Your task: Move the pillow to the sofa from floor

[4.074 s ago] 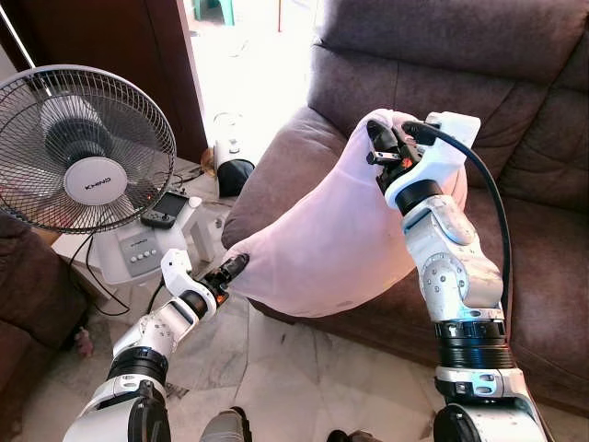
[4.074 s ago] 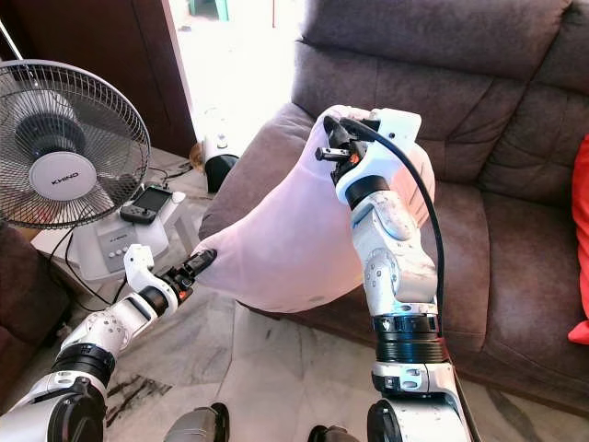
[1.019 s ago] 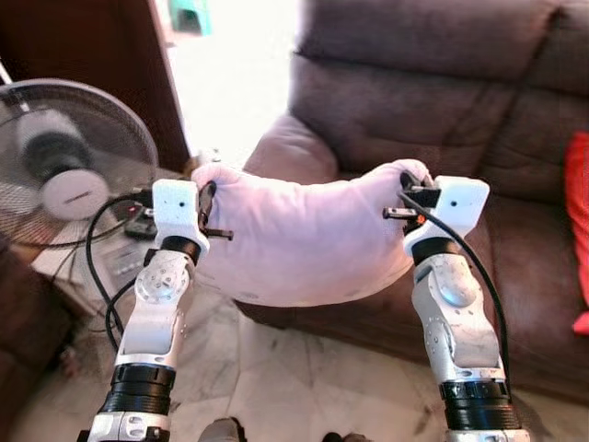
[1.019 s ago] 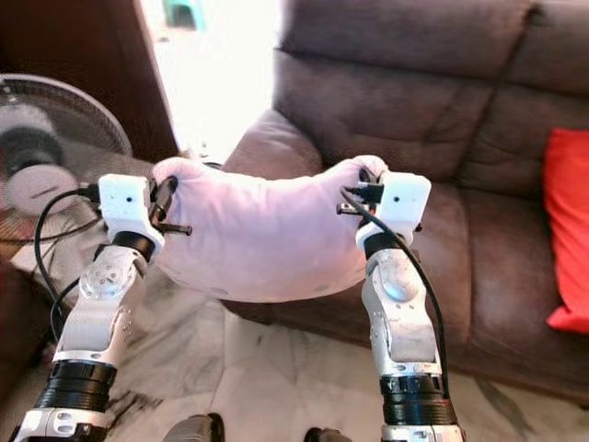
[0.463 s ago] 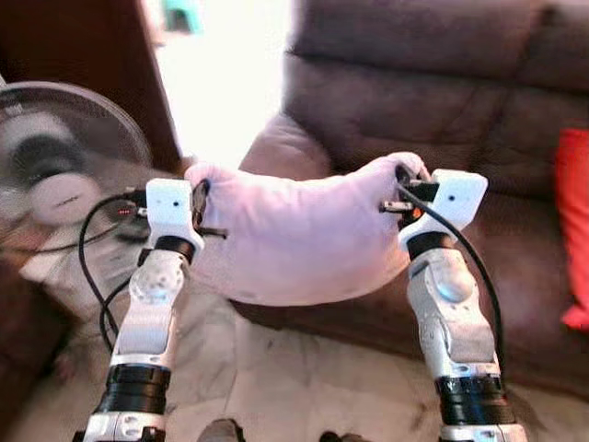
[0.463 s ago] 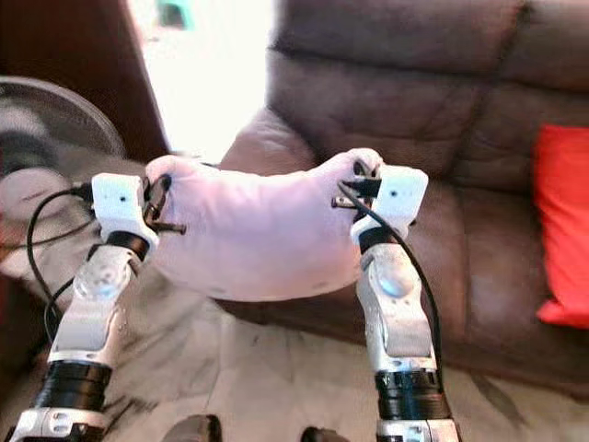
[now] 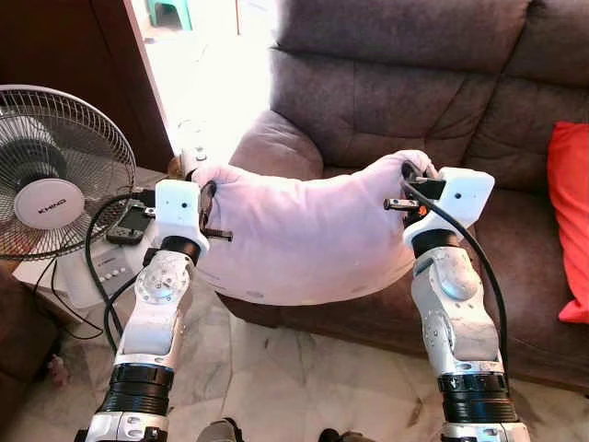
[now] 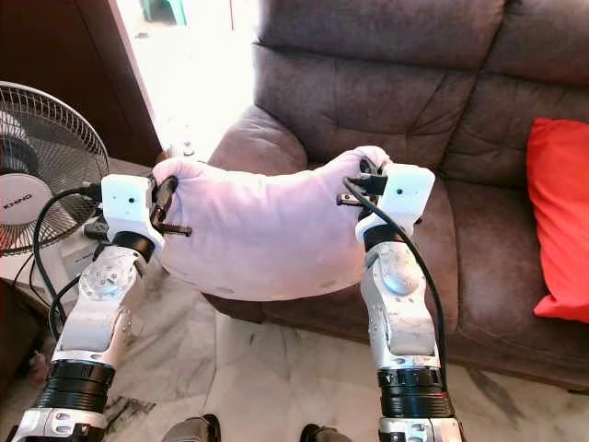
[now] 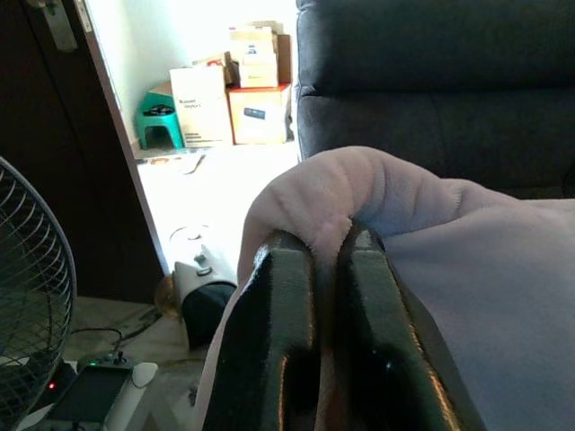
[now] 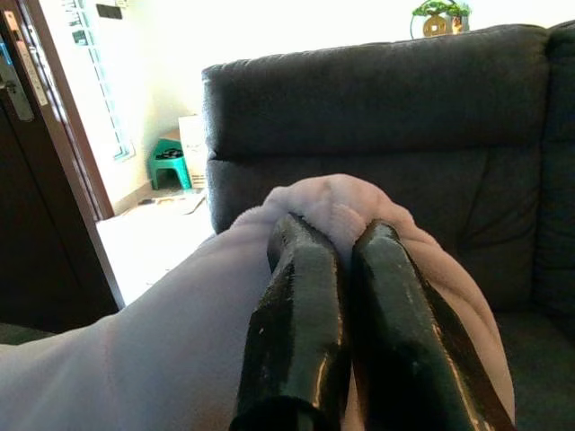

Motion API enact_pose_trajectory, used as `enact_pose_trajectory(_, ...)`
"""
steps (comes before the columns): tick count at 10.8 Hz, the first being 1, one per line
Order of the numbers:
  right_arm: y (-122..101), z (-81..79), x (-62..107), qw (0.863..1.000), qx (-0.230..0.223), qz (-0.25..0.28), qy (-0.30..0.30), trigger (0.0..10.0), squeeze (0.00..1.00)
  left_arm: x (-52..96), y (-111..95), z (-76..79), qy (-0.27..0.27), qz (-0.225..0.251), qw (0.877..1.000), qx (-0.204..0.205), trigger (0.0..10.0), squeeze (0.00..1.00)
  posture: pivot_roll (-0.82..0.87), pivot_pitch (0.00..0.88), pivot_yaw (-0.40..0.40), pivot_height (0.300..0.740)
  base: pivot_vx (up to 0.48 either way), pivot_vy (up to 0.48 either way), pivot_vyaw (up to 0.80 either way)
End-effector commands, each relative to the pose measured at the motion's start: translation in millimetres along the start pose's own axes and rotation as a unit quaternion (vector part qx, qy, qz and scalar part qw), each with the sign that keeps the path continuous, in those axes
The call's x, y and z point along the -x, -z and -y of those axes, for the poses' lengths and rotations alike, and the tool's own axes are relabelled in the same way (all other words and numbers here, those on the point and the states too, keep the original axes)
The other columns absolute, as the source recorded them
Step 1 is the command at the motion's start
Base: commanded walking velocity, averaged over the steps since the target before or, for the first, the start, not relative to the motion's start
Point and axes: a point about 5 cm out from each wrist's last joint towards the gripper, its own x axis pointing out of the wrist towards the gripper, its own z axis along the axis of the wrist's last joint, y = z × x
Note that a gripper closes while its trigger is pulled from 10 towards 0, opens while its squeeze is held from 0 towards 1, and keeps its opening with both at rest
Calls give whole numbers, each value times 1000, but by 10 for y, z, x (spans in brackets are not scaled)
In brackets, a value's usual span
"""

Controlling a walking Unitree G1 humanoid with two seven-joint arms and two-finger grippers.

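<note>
Aloft, pillow [image 7: 304,235] hangs between left pincer [image 7: 204,195] and right pincer [image 7: 408,177].

A home living room: a brown sofa [image 7: 414,83] with a red cushion [image 7: 571,230] fills the far side, a standing fan [image 7: 55,184] sits left, and the floor [image 7: 304,378] is marble tile.

Brown sofa [image 7: 386,83] (sunlit doorway [image 7: 207,64] beside), fan [image 7: 55,175].
</note>
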Motion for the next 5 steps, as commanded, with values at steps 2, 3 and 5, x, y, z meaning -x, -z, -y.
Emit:
enact_pose_trajectory(2,-132,-45,-50,1000,-9,27,-9,10000,0,-10,-74,-14,-6,22,1000,-1,10000,0,109,61,-40,740,0,-311,-741)
enact_pose_trajectory(3,-147,-38,-48,999,5,35,-7,10000,0,-12,-74,-17,-7,22,1000,-1,10000,0,110,60,-40,740,0,-315,0)
enact_pose_trajectory(5,-142,-28,-53,999,1,33,-3,10000,0,-12,-73,-23,-8,22,1000,0,10000,0,113,59,-41,740,0,-300,0)
